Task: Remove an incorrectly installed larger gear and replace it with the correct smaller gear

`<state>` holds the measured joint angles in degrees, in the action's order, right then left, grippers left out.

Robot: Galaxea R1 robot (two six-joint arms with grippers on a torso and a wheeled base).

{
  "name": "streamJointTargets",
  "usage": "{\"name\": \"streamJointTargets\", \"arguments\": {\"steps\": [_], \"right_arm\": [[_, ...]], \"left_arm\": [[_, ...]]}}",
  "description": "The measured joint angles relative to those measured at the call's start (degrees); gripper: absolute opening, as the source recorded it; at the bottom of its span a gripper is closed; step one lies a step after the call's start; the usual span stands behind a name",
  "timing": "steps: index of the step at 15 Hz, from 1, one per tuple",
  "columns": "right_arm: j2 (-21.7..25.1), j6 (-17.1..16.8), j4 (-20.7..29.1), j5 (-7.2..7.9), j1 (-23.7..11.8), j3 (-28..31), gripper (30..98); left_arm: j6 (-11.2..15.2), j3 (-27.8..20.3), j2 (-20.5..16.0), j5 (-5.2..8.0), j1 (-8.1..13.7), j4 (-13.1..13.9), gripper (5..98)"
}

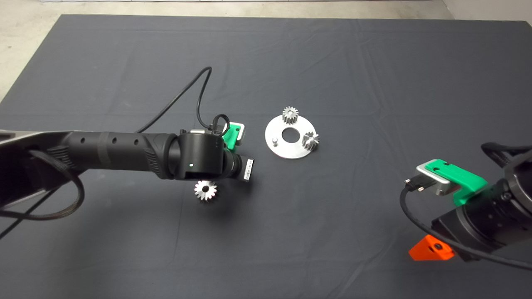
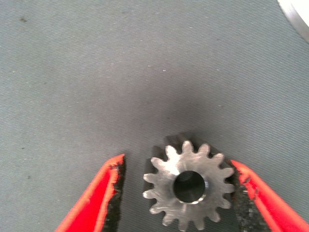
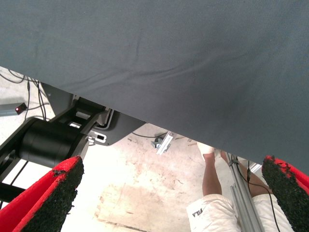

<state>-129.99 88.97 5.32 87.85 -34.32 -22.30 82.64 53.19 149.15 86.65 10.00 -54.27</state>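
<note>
The larger gear [image 1: 205, 190], silver with pointed teeth and a dark centre hole, lies flat on the mat under my left wrist. In the left wrist view this larger gear [image 2: 188, 191] sits between the fingers of my left gripper [image 2: 177, 162], which is open; one pad is at its teeth, the other stands apart. The round silver plate [image 1: 277, 150] to the right carries two small gears [image 1: 290, 114] [image 1: 310, 140] and one bare pin [image 1: 274, 140]. The smaller gear is hidden from view. My right gripper [image 3: 171, 164] waits open at the mat's lower right edge.
A corner of the plate [image 2: 297, 9] shows in the left wrist view. The left arm's black cable [image 1: 199, 95] loops over the mat behind the wrist. Beyond the mat edge, the right wrist view shows the floor, the robot's base and a person's leg [image 3: 211, 174].
</note>
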Motion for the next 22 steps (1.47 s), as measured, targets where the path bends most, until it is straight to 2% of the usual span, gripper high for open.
{"name": "streamJointTargets", "arguments": {"steps": [3, 8, 22], "right_arm": [[0.0, 0.0, 0.0, 0.0, 0.0, 0.0, 97.6], [0.0, 0.0, 0.0, 0.0, 0.0, 0.0, 97.6], [0.0, -0.05, 0.0, 0.0, 0.0, -0.02, 97.6]], "left_arm": [[0.0, -0.1, 0.73, 0.41, -0.07, -0.02, 50.0], [-0.01, -0.1, 1.01, 0.8, -1.23, -0.22, 40.8], [-0.01, -0.08, 1.16, 0.83, -1.24, -0.93, 36.5]]}}
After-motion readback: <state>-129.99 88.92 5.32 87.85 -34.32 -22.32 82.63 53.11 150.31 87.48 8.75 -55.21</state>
